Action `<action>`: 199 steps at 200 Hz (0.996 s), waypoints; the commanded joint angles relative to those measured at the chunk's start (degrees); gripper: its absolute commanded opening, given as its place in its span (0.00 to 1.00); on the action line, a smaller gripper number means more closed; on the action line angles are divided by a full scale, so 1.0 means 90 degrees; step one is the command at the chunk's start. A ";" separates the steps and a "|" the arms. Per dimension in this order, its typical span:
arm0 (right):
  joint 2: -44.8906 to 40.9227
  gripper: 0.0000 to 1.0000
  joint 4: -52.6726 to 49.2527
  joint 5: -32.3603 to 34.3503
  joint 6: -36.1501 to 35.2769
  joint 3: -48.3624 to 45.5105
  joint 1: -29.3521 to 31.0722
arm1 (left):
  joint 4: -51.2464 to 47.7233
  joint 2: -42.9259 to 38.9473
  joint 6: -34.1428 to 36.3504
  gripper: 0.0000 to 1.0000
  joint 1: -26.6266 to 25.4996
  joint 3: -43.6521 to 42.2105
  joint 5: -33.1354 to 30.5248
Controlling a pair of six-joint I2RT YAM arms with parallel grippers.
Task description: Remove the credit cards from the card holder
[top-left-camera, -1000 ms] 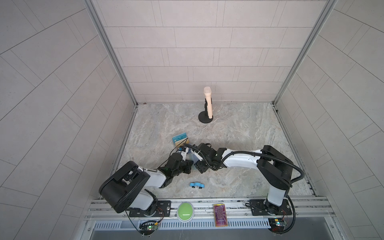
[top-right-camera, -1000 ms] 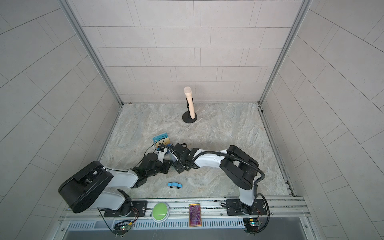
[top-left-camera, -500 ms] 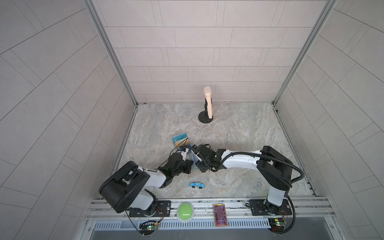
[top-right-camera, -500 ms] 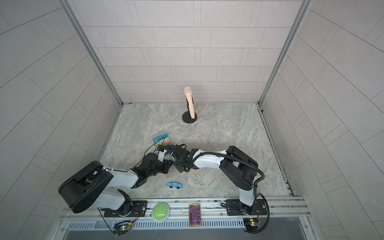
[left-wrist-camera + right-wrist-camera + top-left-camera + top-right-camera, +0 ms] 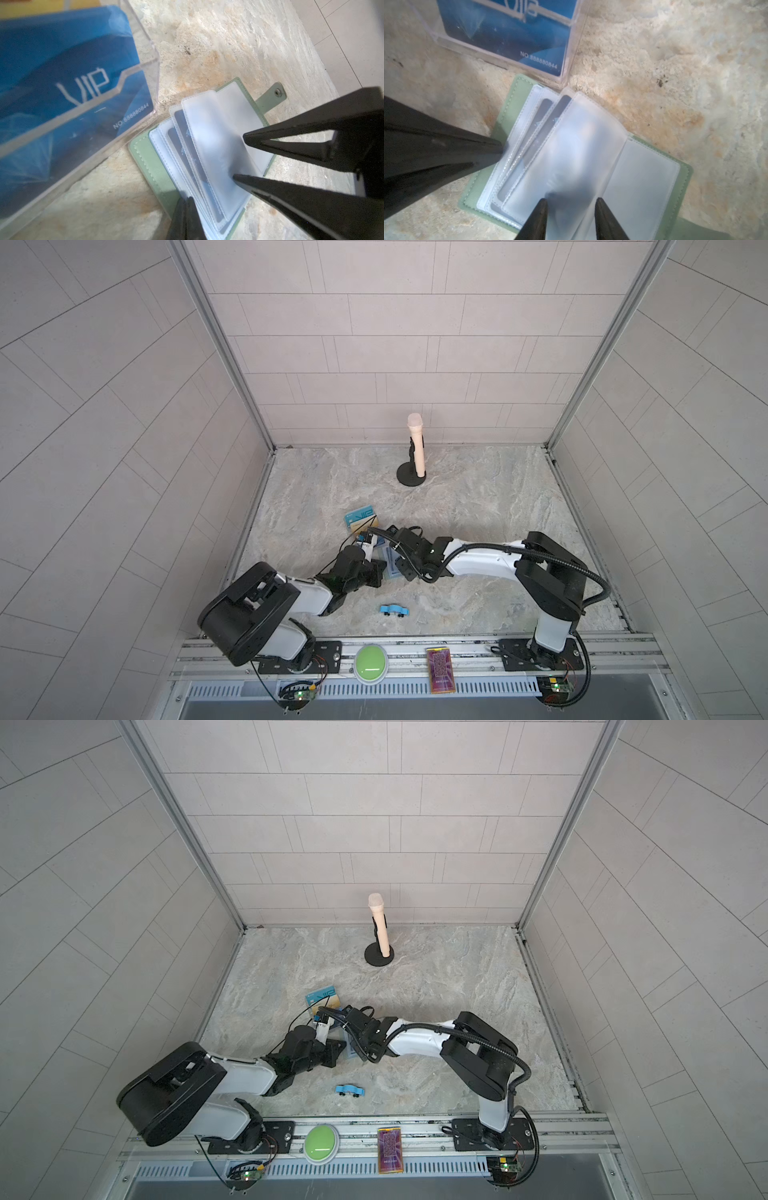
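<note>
Half open and empty, held the right tool at the raised page of the card holder (on the tabletop against the acrylic stand), credit cards sleeved beyond, long axes toward that stand, nearer the shut left tool.

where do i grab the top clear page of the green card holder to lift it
Pinch the top clear page at its short end farthest from the clear stand, coming from that side: it bows up off the others, so there is likely room beneath.
</note>
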 commanded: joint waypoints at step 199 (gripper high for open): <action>-0.0755 0.36 -0.0011 -0.0197 -0.0079 -0.0476 -0.0088 | -0.0794 0.0082 0.0107 0.00 -0.0025 -0.0069 -0.0128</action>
